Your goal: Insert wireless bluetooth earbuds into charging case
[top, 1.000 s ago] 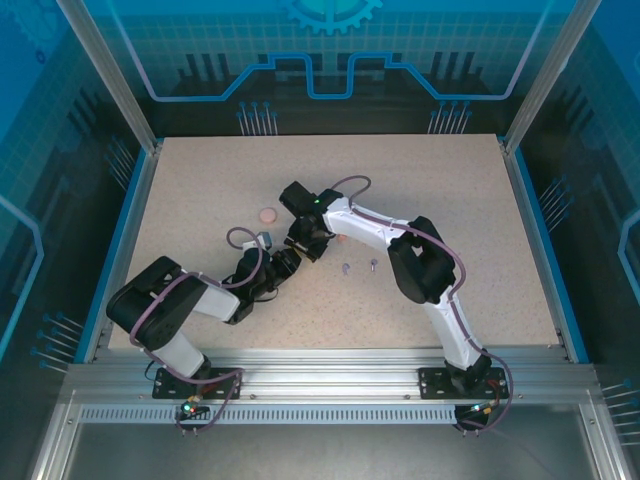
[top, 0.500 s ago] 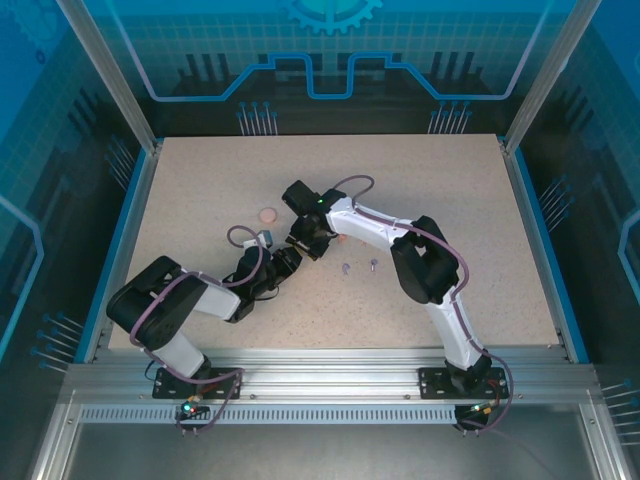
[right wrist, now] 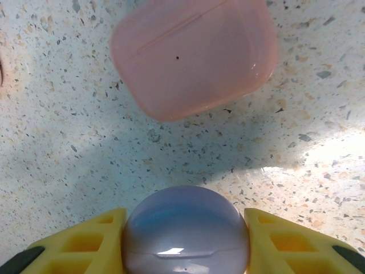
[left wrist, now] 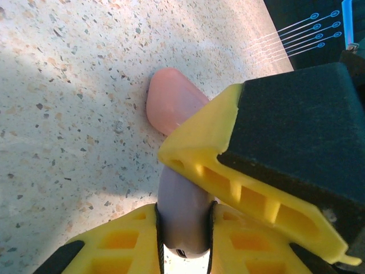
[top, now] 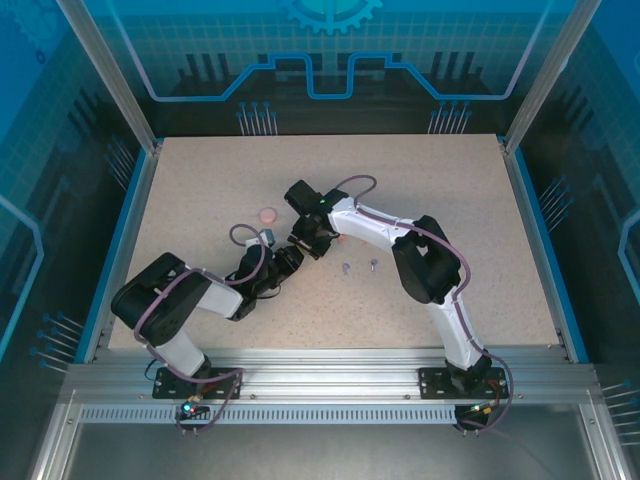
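Hardly anything shifts from a second ago: the two arms nudge a touch where they meet mid-surface, and the coral case (top: 266, 214) sits on the same spot beyond them.

Left gripper (left wrist: 183, 225) is clenched on the purple case (left wrist: 178, 188), pinching it across its thin side. Right gripper (right wrist: 186, 228) is on the same case, a yellow finger pressed to each of its narrow edges, so both grippers are grasping it at once. From the left wrist, one finger of the right gripper crosses over the top of the case.

The pink case (right wrist: 194, 57) lies flat on the speckled surface (right wrist: 57, 154) just beyond the purple one, near it but apart, and closed, with a faint seam line across it.

Now the purple earbuds (top: 345, 268): two tiny specks loose on the surface, just to the right of the joined grippers and on the near side of the right forearm. They are near the grippers but touched by neither, and near each other without touching.

From above, the grippers cover the purple case, but the pink one is in plain view. The right wrist view cuts off the lower end of the purple case, so I cannot tell whether its lid is open. The earbuds are small from above, but the right one's stem shows, pointing to the near side.
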You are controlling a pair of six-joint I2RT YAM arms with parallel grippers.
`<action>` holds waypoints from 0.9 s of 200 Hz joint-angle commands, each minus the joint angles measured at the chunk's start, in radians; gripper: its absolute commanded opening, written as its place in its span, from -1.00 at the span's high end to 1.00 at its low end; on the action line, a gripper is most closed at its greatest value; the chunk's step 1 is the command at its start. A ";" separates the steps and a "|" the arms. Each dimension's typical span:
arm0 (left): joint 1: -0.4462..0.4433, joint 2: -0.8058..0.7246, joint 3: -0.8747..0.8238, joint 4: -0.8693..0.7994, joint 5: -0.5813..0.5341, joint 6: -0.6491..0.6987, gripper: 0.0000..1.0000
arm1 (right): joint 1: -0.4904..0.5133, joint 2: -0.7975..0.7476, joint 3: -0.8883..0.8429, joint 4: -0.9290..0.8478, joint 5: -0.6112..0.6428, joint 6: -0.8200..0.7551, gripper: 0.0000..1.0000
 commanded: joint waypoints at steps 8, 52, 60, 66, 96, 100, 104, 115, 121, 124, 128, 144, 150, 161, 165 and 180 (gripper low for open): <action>-0.005 0.041 0.033 0.037 -0.011 0.015 0.72 | 0.022 -0.045 -0.014 -0.022 -0.077 0.008 0.28; -0.006 0.035 0.025 0.037 -0.005 0.012 0.89 | 0.017 -0.051 -0.015 -0.017 -0.076 0.009 0.16; -0.005 0.031 0.021 0.030 -0.004 0.013 0.89 | 0.012 -0.052 -0.012 -0.020 -0.074 0.010 0.06; -0.006 0.027 0.017 0.027 -0.003 0.013 0.90 | 0.008 -0.053 -0.008 -0.021 -0.074 0.010 -0.03; -0.006 0.001 -0.008 0.007 0.011 0.018 0.92 | -0.027 -0.076 0.017 -0.019 -0.054 -0.020 -0.29; -0.006 -0.004 -0.012 0.004 0.016 0.020 0.92 | -0.034 -0.080 0.024 -0.025 -0.048 -0.027 -0.30; -0.006 -0.012 -0.015 0.000 0.021 0.025 0.92 | -0.040 -0.085 0.030 -0.033 -0.042 -0.035 -0.30; -0.005 -0.034 -0.019 -0.028 0.041 0.044 0.92 | -0.056 -0.107 0.036 -0.042 -0.022 -0.057 -0.32; -0.006 -0.048 -0.020 -0.048 0.054 0.059 0.92 | -0.064 -0.121 0.035 -0.044 -0.013 -0.069 -0.32; -0.005 -0.055 -0.022 -0.055 0.059 0.067 0.93 | -0.070 -0.129 0.033 -0.045 -0.009 -0.075 -0.32; -0.005 -0.065 -0.024 -0.062 0.066 0.074 0.93 | -0.076 -0.140 0.030 -0.045 -0.003 -0.084 -0.33; 0.001 -0.108 -0.031 -0.090 0.106 0.121 0.93 | -0.102 -0.186 -0.004 -0.039 0.007 -0.127 -0.33; 0.007 -0.124 -0.029 -0.107 0.131 0.141 0.93 | -0.111 -0.208 -0.025 -0.029 0.007 -0.148 -0.33; 0.018 -0.155 -0.023 -0.141 0.176 0.183 0.94 | -0.132 -0.249 -0.079 -0.009 0.008 -0.190 -0.33; 0.024 -0.166 -0.020 -0.151 0.197 0.196 0.94 | -0.139 -0.267 -0.102 -0.003 0.008 -0.204 -0.33; 0.049 -0.197 -0.009 -0.178 0.268 0.236 0.94 | -0.171 -0.330 -0.209 0.059 -0.013 -0.257 -0.33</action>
